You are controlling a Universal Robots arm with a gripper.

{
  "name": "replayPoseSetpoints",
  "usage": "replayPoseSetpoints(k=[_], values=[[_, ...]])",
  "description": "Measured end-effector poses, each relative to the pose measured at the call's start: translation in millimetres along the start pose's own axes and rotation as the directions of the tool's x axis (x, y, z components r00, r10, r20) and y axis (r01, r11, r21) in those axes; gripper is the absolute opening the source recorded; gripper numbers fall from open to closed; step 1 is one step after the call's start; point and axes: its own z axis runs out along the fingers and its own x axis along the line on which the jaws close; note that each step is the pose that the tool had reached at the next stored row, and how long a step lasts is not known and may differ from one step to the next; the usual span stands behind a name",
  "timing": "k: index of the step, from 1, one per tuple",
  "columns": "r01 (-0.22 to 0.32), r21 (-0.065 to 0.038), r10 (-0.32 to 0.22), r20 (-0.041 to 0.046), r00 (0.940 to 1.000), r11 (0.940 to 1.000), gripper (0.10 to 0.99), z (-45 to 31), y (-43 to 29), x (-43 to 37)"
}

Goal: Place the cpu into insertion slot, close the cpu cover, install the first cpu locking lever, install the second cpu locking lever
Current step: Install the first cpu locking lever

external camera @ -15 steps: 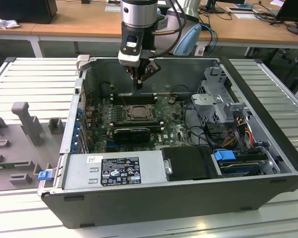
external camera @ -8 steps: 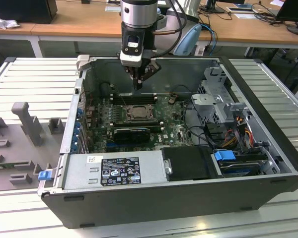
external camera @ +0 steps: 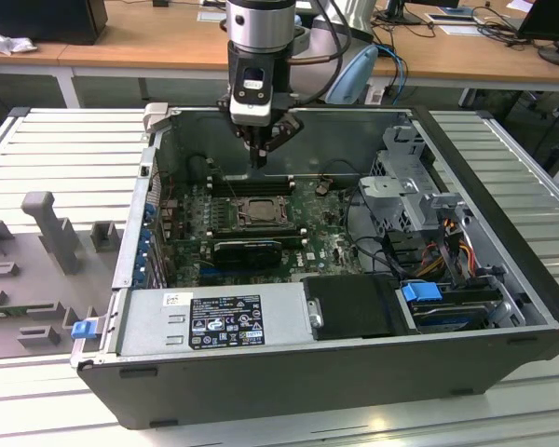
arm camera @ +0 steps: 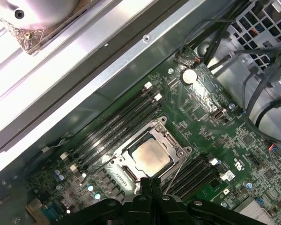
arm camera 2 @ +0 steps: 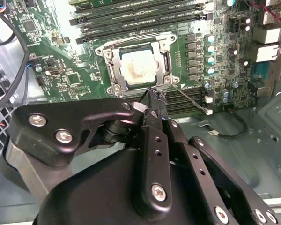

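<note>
The cpu (arm camera 2: 136, 69) (arm camera: 150, 157), a square chip with a pale metal top, lies flat in the insertion slot (arm camera 2: 117, 72) on the green board. The silver cpu cover (arm camera 2: 136, 43) (arm camera: 167, 137) lies down around it, and the chip shows through its window. A thin wire locking lever (arm camera 2: 189, 99) (arm camera: 172, 174) slants away from one corner of the socket. My gripper (external camera: 258, 160) (arm camera 2: 153, 96) (arm camera: 151, 180) hangs just above the socket's edge by that corner, fingers shut together with nothing seen between them. In the exterior view the socket (external camera: 258, 212) sits below the fingertips.
The board lies inside an open computer case (external camera: 503, 233). Long black memory slots (arm camera 2: 145, 14) flank the socket. Cables (external camera: 373, 214) and a drive cage (external camera: 405, 186) fill the exterior view's right. A power supply (external camera: 214, 321) sits at the front.
</note>
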Motion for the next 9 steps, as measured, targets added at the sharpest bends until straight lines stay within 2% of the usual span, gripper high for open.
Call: replayPoseSetpoints(k=[4,6,9], values=[[0.069,0.000,-0.069,-0.0015,0.9976,0.9976,0.106,0.0,0.0,0.0],[0.109,-0.001,-0.109,-0.0024,0.9940,0.9940,0.106,0.0,0.0,0.0],[0.170,-0.001,-0.170,-0.0037,0.9855,0.9855,0.106,0.0,0.0,0.0]])
